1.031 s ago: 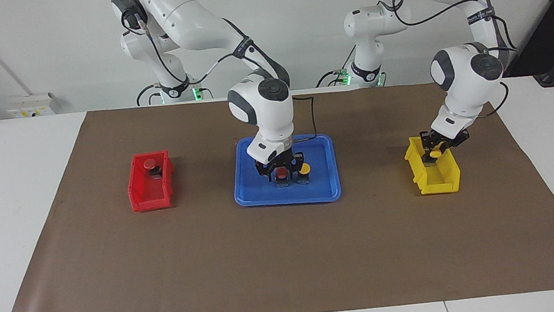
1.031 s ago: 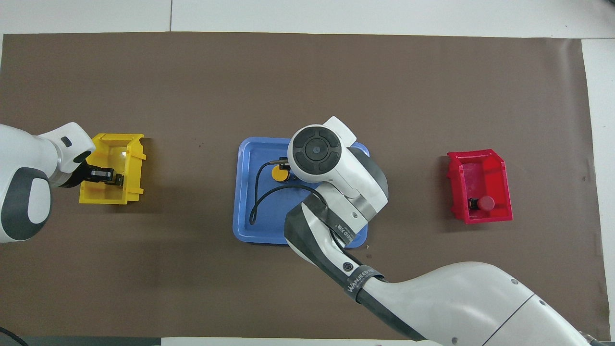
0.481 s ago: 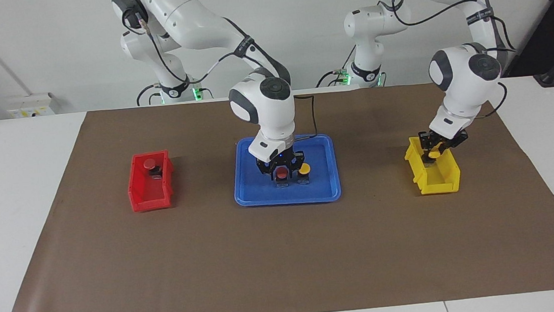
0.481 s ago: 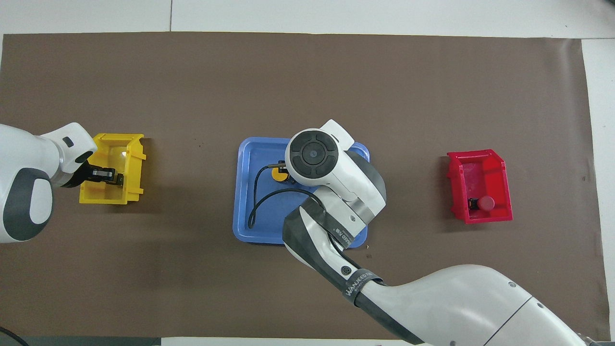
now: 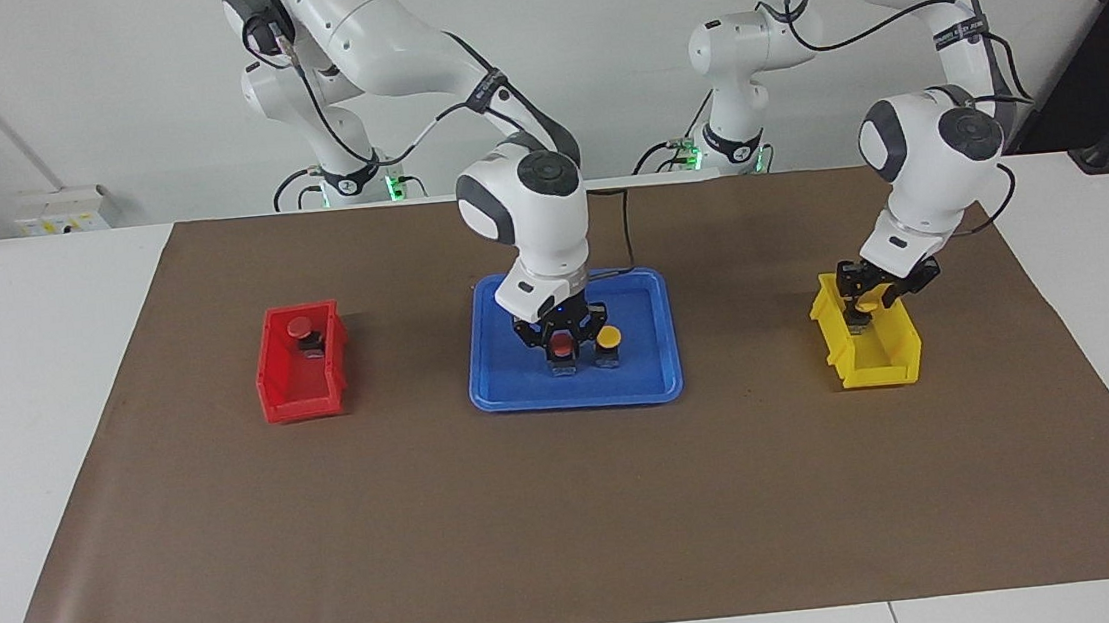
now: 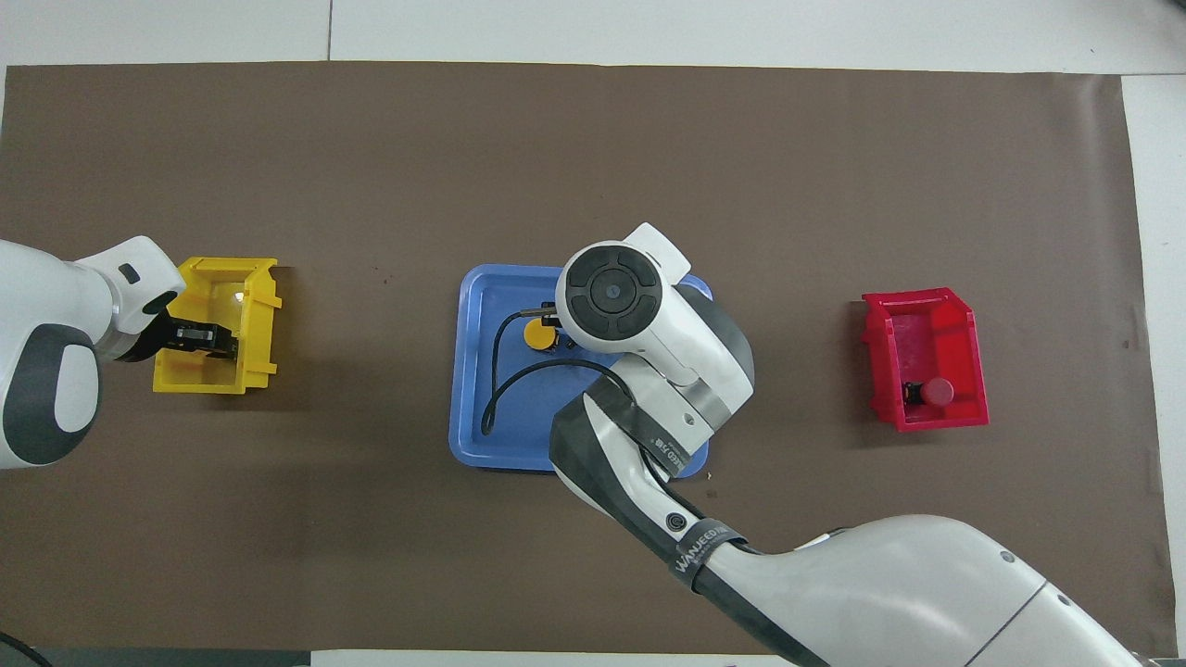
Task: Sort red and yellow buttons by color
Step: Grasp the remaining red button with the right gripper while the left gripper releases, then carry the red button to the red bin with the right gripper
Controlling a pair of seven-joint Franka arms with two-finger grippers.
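My right gripper (image 5: 560, 341) is down in the blue tray (image 5: 522, 395), shut on a red button (image 5: 561, 350); in the overhead view the arm's wrist hides both. A yellow button (image 5: 607, 335) (image 6: 538, 335) stands on the tray right beside it, toward the left arm's end. My left gripper (image 5: 866, 300) (image 6: 208, 339) hangs just inside the yellow bin (image 5: 882, 365) (image 6: 252, 278) with a yellow button (image 5: 872, 304) at its tip. A second red button (image 5: 299, 326) (image 6: 939, 392) lies in the red bin (image 5: 296, 396) (image 6: 927, 320).
A brown mat (image 5: 572, 511) covers the table, with white tabletop around it. The red bin sits toward the right arm's end and the yellow bin toward the left arm's end. A black cable (image 6: 496, 380) from the right wrist loops over the tray.
My right gripper has closed on the red button in the tray, and its wrist has barely moved. The left gripper has stayed over the yellow bin.
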